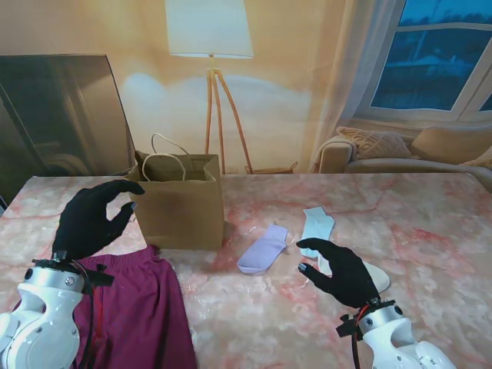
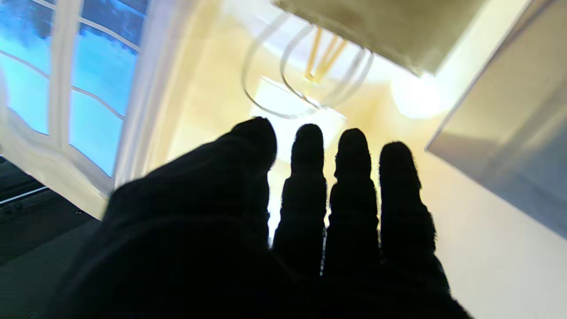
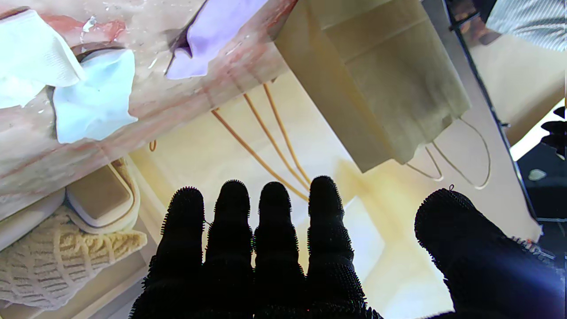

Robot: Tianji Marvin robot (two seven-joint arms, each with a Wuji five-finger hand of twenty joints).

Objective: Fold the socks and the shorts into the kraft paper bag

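Both hands are empty, fingers spread: left hand (image 1: 91, 221) beside the bag (image 1: 181, 204), right hand (image 1: 342, 270) near the socks (image 1: 264, 249). The light bag is likely toppled if nudged.

Scene is lit warmly and evenly; soft shadows are cast on the table (image 1: 323, 323). Left wrist view is motion-blurred and blown out, with the left hand (image 2: 283, 230) silhouetted. Right wrist view is sharper, backlit.

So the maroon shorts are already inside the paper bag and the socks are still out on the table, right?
Not quite. The stand view shows the maroon shorts lying flat on the table, nearer to me than the kraft paper bag, not inside it. The lilac sock and light blue sock are indeed still out on the table.
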